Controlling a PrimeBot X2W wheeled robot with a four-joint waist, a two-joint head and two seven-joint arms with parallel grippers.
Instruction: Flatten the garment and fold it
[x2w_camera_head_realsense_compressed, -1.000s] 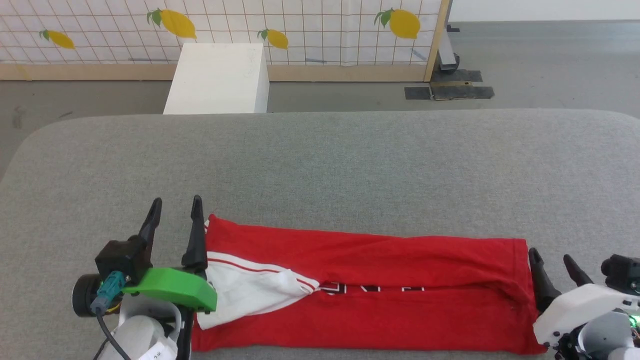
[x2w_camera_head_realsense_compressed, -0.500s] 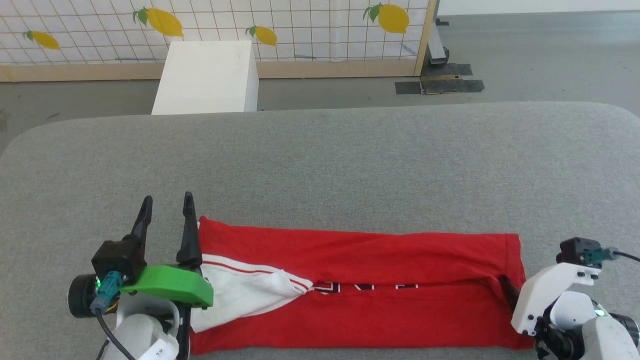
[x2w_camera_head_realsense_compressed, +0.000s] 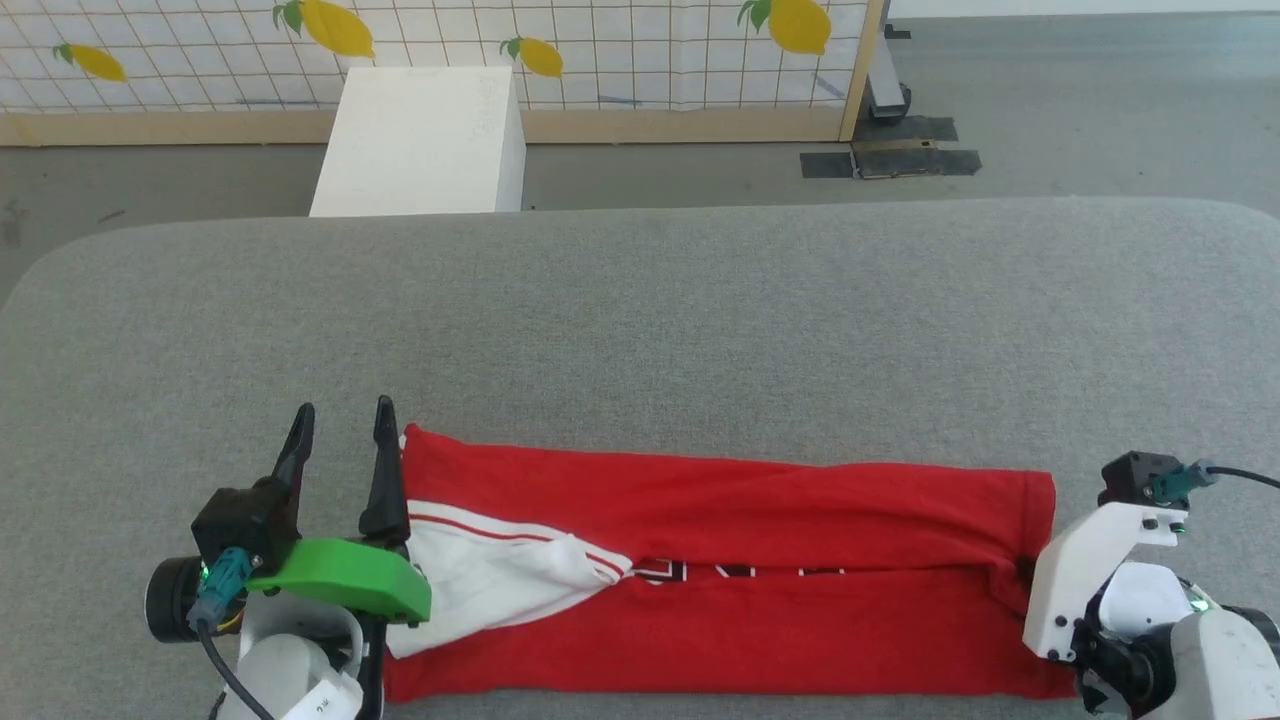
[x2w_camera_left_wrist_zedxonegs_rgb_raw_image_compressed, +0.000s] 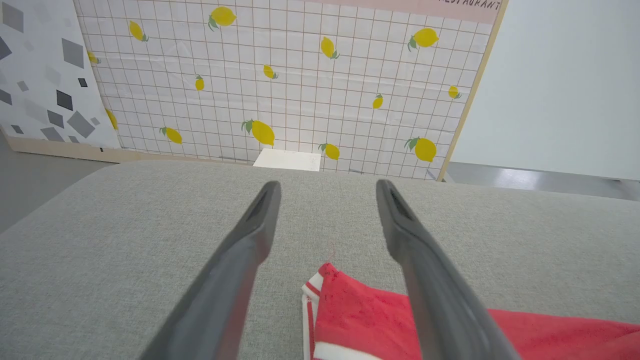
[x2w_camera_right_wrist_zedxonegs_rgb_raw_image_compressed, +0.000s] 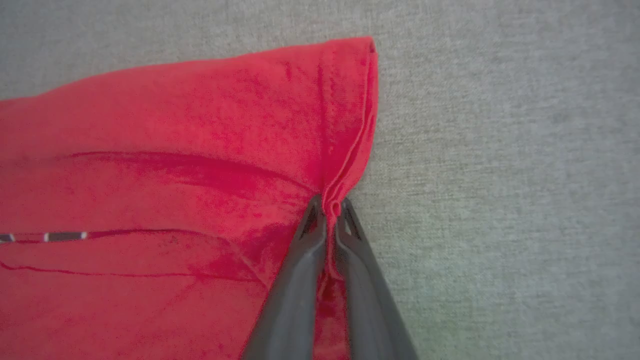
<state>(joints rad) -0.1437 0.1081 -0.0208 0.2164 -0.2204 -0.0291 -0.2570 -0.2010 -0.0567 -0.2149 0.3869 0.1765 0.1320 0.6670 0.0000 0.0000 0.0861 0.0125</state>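
— While right has its hold, where does the rest stand? Big to small.
— Grey worktop (x2w_camera_head_realsense_compressed: 640, 320) takes the mid and lower frame of the head view. On it the garment (x2w_camera_head_realsense_compressed: 760, 640) lies flat near the bottom edge, a long red band running lower left to lower right. It looks already folded in lengthwise: two flaps meet along the middle, with the dark lettering (x2w_camera_head_realsense_compressed: 745, 572) half hidden at that seam.
— Left end?
— Bunched. That's the white panel (x2w_camera_head_realsense_compressed: 490, 580) with stripe trim, not lying flat.
— Pincers?
— First the left pincer (x2w_camera_head_realsense_compressed: 345, 408): released, jaws wide, at the band's upper-left corner. In the left wrist view the striped corner sits low between the fingers; can't tell if either touches it. Then the right pincer (x2w_camera_right_wrist_zedxonegs_rgb_raw_image_compressed: 330, 202): clenched on the garment's right-end hem, a small ridge of red cloth nipped between the tips.
— Which step, then?
— My read: taking hold of the right end alone, to drag the garment to the right. Right has hold, left stays free.
— Next move needs?
— Left stays open where it is while right pulls the garment to the right. Then one end goes over the other, kept low so the flaps don't spill open. Right's bite is thin; can't tell if it holds more than the top layer.
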